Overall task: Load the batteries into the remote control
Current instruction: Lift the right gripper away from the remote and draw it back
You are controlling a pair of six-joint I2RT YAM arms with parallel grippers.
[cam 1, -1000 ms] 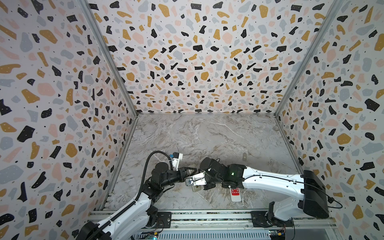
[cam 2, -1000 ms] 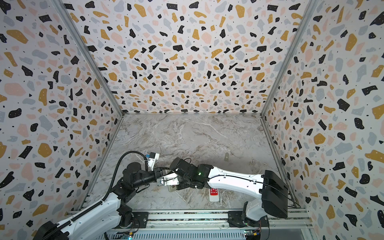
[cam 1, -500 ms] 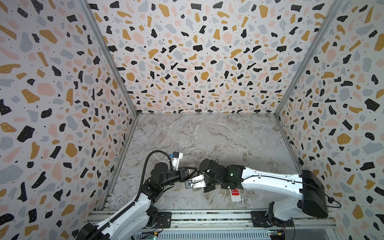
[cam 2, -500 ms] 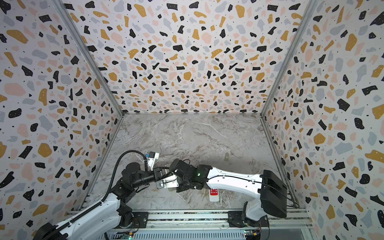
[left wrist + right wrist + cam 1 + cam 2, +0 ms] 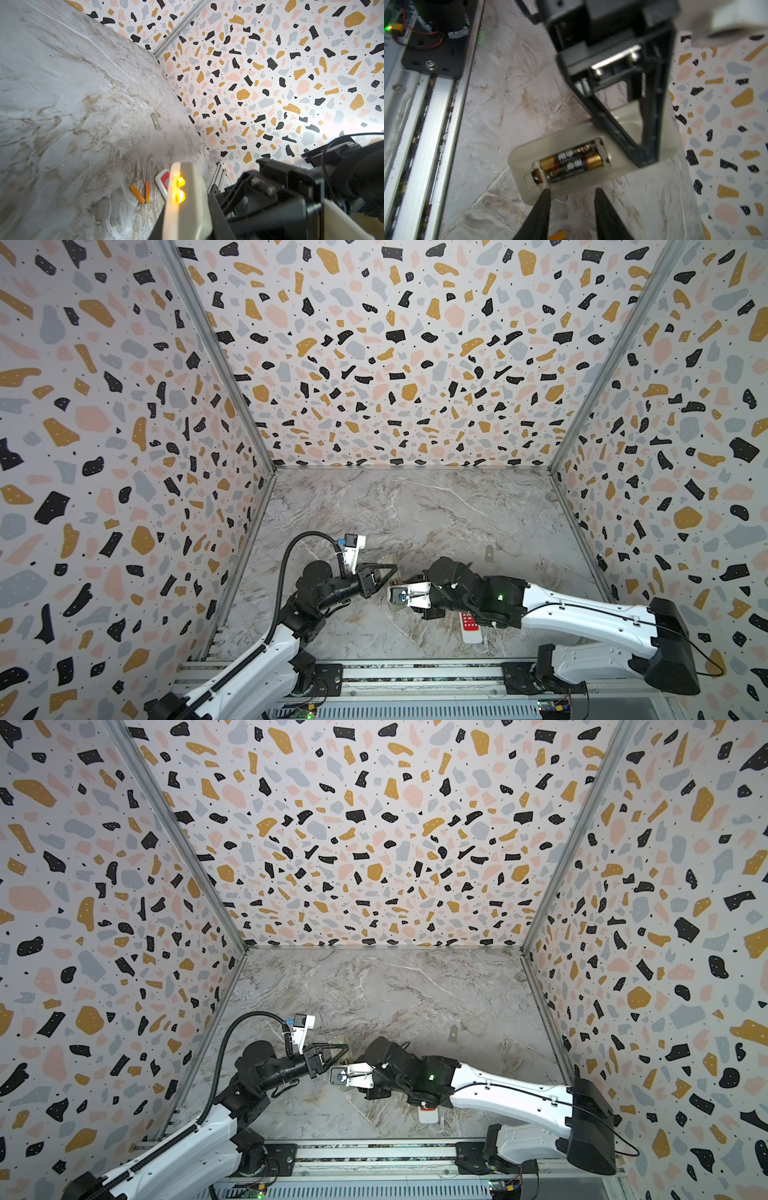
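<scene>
White arm links (image 5: 582,614), black joints (image 5: 457,585), looped black cable (image 5: 291,545), green indicator light (image 5: 500,596)

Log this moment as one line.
left gripper: shut on beige remote | black batteries: in its compartment | right gripper: open, empty | orange batteries: on table

— What's lying on the marble tabletop (image 5: 415,510)?
— A small grey cover plate (image 5: 489,553), flat, at three o'clock from the middle. At five o'clock, a white remote (image 5: 471,628), red buttons up.
— And next to it?
— Two orange batteries (image 5: 137,194) just beside it, in a narrow V.
</scene>
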